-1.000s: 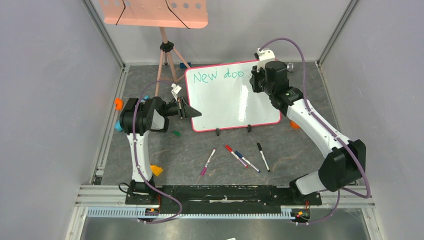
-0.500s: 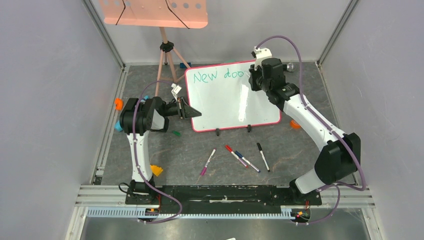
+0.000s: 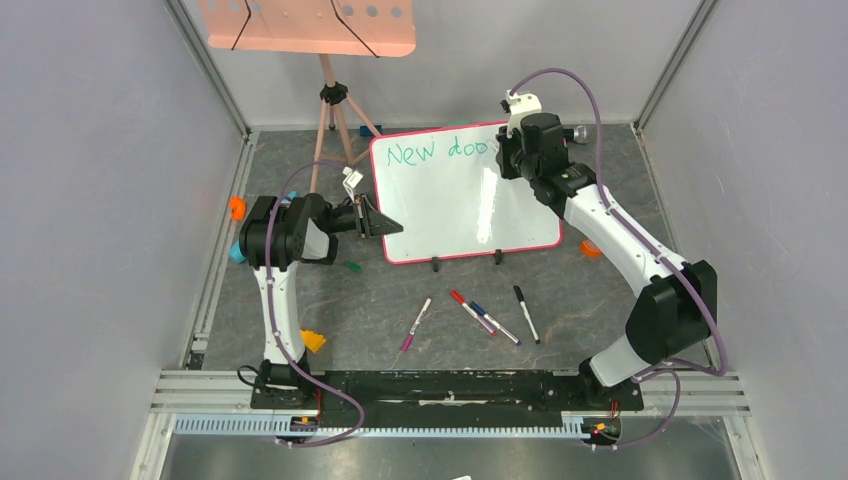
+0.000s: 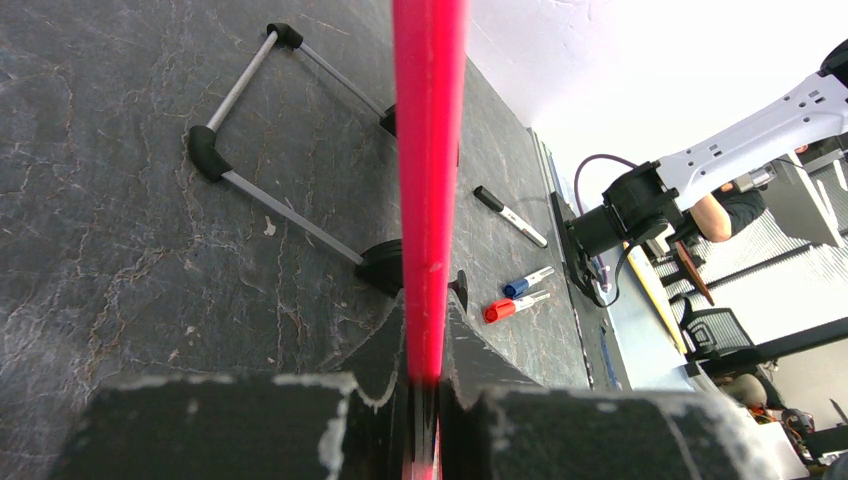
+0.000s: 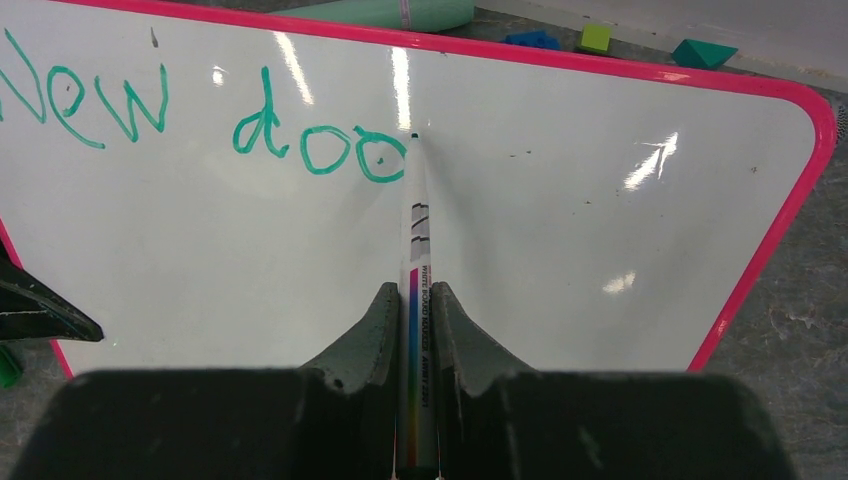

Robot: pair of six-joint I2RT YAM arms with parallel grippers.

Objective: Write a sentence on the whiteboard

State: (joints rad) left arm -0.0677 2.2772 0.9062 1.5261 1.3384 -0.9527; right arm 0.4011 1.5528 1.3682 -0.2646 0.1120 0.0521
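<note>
Right gripper pinched tight on marker around mid-barrel, tip at the board just right of the last green "o"; can't tell for sure if it touches. Left gripper pressed together on the board's pink frame, one jaw each side of the rim, on its left edge near the lower corner. Board stands propped on two small black feet toward the far edge of the table, about mid-width. Sentence runs along the board's top and reads "New doo", clearly unfinished, with the rest of the face blank. Spare markers lie nearer the table's near edge, well apart from the board. Handling, my judgement: board looks light and stiff with a glossy, slick face, and on such small feet it would likely skid or tip under pen push, so the frame is the place to hold it, never the writing face. Marker looks light and rigid with a smooth, thin barrel that could twist or slide in my jaws, so a mid-barrel pinch seems right. Its felt tip is soft, so light pressure only. Next letter needs small strokes to the right and a steady left grip.
</note>
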